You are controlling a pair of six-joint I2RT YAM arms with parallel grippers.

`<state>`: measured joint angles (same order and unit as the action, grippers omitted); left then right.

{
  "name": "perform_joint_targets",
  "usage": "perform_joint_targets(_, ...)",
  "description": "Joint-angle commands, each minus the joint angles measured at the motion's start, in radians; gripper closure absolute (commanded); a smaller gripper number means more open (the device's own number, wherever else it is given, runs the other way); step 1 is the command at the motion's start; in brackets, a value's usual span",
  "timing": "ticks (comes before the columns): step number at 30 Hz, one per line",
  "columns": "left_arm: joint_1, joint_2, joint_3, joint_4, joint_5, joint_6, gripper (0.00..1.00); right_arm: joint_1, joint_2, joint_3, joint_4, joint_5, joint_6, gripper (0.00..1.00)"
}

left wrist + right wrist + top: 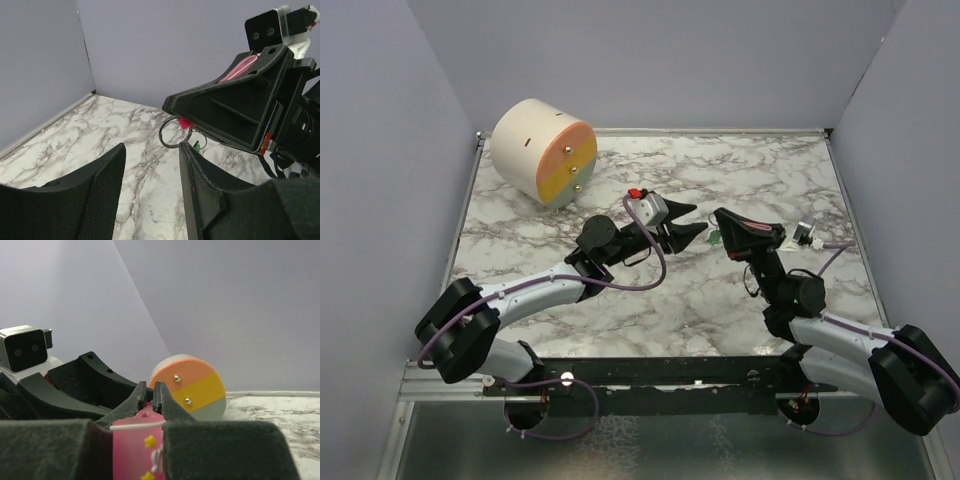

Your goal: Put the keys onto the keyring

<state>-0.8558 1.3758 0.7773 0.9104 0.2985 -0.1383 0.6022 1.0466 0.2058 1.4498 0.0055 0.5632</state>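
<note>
Keyring [172,132]: one, pink strip clamped lengthwise between right gripper [722,220] fingers, ring end pointing at left gripper [151,157]. Left jaws parted, empty. Green key [196,146]: one, just beside ring.

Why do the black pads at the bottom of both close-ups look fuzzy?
Left wrist view: the left gripper fingers sit right at the lens, defocused; the keyring beyond is sharp. Right wrist view: same blur on the right gripper fingers.
</note>
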Motion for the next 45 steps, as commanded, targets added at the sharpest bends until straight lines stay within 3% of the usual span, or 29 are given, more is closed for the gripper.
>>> perform_joint_targets(1,-0.001,0.025,0.037,0.012,0.063,-0.036,0.52,0.005,-0.022,-0.012,0.252,-0.025,-0.011,0.99)
perform_joint_targets(28,-0.001,0.094,0.085,0.05,0.077,-0.067,0.54,0.005,-0.015,-0.02,0.269,-0.056,-0.008,0.99)
perform_joint_targets(45,0.002,0.119,0.099,0.11,0.098,-0.16,0.57,0.005,-0.008,-0.031,0.314,-0.066,-0.014,0.99)
